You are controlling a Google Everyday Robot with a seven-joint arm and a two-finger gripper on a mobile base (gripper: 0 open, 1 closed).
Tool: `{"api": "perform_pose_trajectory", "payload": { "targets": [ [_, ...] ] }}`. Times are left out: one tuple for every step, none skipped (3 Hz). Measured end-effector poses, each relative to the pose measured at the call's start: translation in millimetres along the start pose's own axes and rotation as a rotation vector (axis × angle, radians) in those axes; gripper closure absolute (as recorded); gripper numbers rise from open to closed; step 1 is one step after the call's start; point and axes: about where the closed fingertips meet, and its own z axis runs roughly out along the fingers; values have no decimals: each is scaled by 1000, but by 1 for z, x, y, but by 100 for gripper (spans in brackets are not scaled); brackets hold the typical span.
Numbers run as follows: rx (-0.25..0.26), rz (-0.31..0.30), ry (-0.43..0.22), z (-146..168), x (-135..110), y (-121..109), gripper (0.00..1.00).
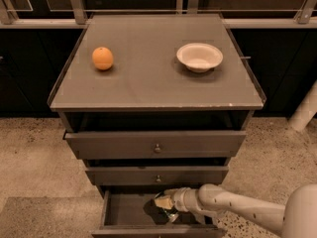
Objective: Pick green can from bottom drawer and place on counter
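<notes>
Speckled beige flooring (34, 152) is recorded around a grey-brown cabinet, with dark panels and a metal railing (77, 4) noted behind it. The large flat grey-brown rectangular desk (148, 86), edged by a thin raised rim, is occupied by two items. A round orange fruit (102, 58) is placed towards the left of the view, and a shallow white bowl (199, 56) towards the right. The two are set well apart.

Three drawers are observed below the desk. The wide top drawer (124, 144) and the middle drawer (124, 175), each fitted with a small round knob, are drawn out slightly. The narrow, shallow bottom drawer (126, 209), finished with a plain front, is drawn out furthest, and its interior is exposed.

A white robot arm (233, 209) is seen entering from the lower right and reaching leftwards into the bottom drawer. The claw (162, 202) is located inside that drawer, near its middle and close above its floor.

The small dark green metal can (171, 214), marked with silvery flecks, is found inside the bottom drawer, at the claw. Contact between the two cannot be confirmed. Whether the claw is spread or pinching the can cannot be told.
</notes>
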Motion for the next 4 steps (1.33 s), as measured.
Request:
{"api": "perform_pose_trajectory", "payload": {
  "targets": [
    [-60,38,16,-35,2,11,100],
    [-60,38,16,-35,2,11,100],
    [-42,-20,26,-50,-12,26,100],
    [28,-99,-3,-90,-51,57,100]
  ]
}}
